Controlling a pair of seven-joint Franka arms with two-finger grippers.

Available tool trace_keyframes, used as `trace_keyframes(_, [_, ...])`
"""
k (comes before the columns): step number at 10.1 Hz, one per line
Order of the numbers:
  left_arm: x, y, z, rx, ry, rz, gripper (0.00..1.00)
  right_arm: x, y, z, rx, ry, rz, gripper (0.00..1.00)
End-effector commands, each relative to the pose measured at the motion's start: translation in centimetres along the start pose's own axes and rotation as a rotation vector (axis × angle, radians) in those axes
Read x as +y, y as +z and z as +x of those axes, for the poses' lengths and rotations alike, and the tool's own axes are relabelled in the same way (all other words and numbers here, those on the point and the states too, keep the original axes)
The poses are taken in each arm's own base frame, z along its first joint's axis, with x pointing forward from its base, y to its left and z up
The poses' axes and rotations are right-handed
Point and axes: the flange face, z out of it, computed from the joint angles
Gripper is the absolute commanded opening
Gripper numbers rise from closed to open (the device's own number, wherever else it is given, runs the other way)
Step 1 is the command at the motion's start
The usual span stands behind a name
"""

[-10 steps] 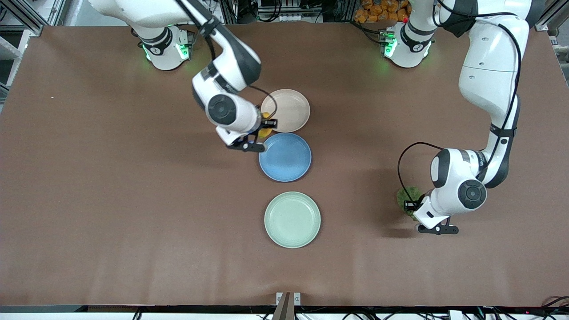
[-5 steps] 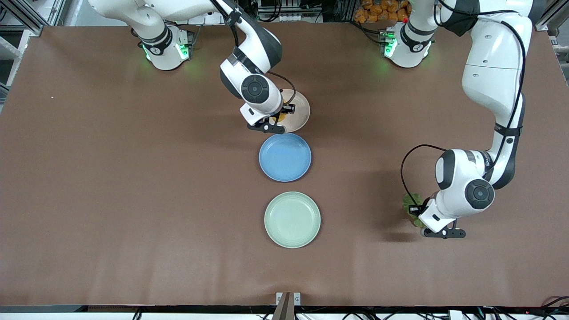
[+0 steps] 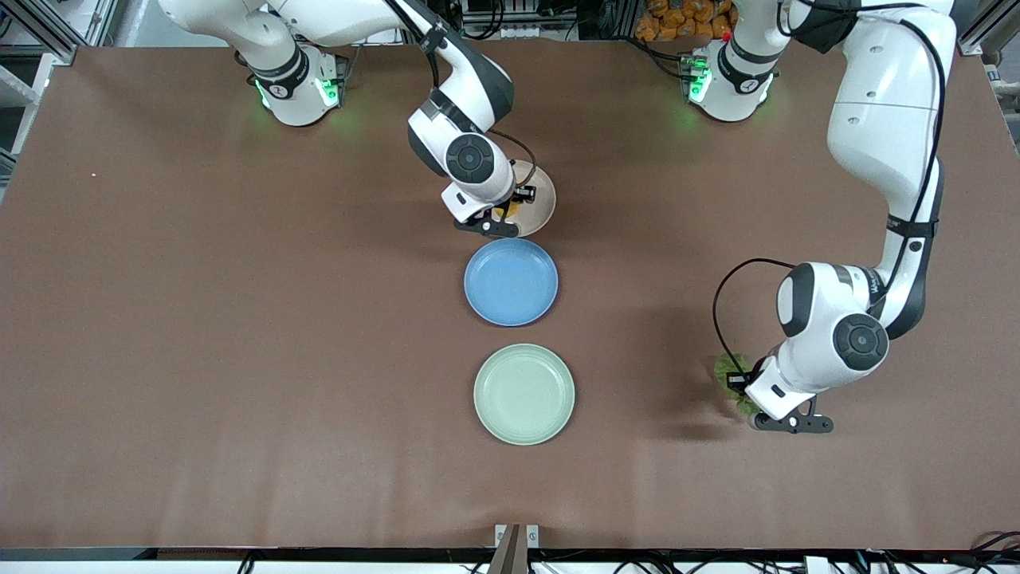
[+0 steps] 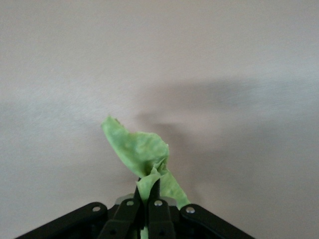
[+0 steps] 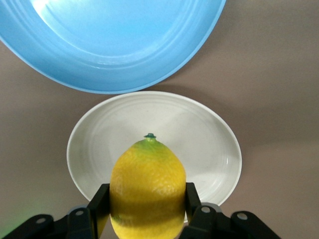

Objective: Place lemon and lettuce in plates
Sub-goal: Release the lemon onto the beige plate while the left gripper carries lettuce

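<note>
The yellow lemon point(image 5: 148, 186) sits between the fingers of my right gripper point(image 5: 148, 199), which is shut on it. It hangs over the beige-pink plate point(image 5: 199, 129), the plate closest to the robots' bases. From the front, the lemon point(image 3: 511, 210) and right gripper point(image 3: 510, 211) show only partly under the wrist, above that plate point(image 3: 543, 199). My left gripper point(image 4: 147, 191) is shut on the green wrinkly lettuce point(image 4: 137, 147), low over bare table toward the left arm's end. The lettuce point(image 3: 725, 369) peeks out beside the left gripper point(image 3: 737, 384). The mint green plate point(image 3: 523, 393) lies nearest the front camera with nothing in it.
A blue plate point(image 3: 511, 281) lies between the beige-pink and mint green plates, with nothing on it; its rim point(image 5: 109, 64) also shows in the right wrist view. The brown table point(image 3: 239, 359) spreads wide toward the right arm's end.
My right arm carried the lemon from the gap between the blue and beige-pink plates to over the beige-pink plate. My left gripper closed on the lettuce and shifted slightly.
</note>
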Motion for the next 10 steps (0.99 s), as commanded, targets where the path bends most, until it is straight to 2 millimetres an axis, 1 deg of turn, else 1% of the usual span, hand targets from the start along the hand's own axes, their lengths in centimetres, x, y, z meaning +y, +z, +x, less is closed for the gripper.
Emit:
trace_keyframes(1, [4.5, -4.3, 0.4, 0.045, -0.042, -0.042, 0.00, -0.3, 0.3, -0.8, 0.001, 0.011, 0.002, 0.47])
trace_keyframes(3, [10.0, -5.4, 0.4, 0.068, -0.078, -0.066, 0.00, -0.4, 0.4, -1.0, -0.002, 0.009, -0.004, 0.85])
trace_keyframes(4, [12.0, -6.0, 0.4, 0.081, -0.107, -0.077, 0.00, -0.4, 0.4, -0.9, -0.002, 0.010, -0.004, 0.95])
trace_keyframes(5, [14.4, -5.7, 0.1, 0.094, -0.115, -0.095, 0.00, -0.3, 0.2, -0.9, 0.000, 0.010, -0.004, 1.00])
trace_keyframes(6, [16.9, -5.8, -0.2, 0.126, -0.137, -0.136, 0.00, -0.3, -0.3, -0.8, 0.007, 0.006, -0.001, 1.00])
trace_keyframes(7, [18.7, -5.3, -0.2, 0.151, -0.191, -0.182, 0.00, -0.1, -1.4, -0.6, 0.021, -0.001, 0.009, 1.00])
trace_keyframes(8, [19.0, -4.2, 0.1, 0.166, -0.231, -0.204, 0.00, 0.7, -3.4, 0.9, 0.038, -0.006, 0.035, 1.00])
trace_keyframes(9, [20.9, -4.0, -0.3, 0.186, -0.237, -0.225, 0.00, 1.5, -5.2, 1.9, 0.050, -0.050, 0.047, 1.00])
trace_keyframes(10, [21.8, -3.7, -0.1, 0.214, -0.281, -0.250, 0.00, 3.2, -7.4, 3.6, 0.049, -0.068, 0.052, 1.00])
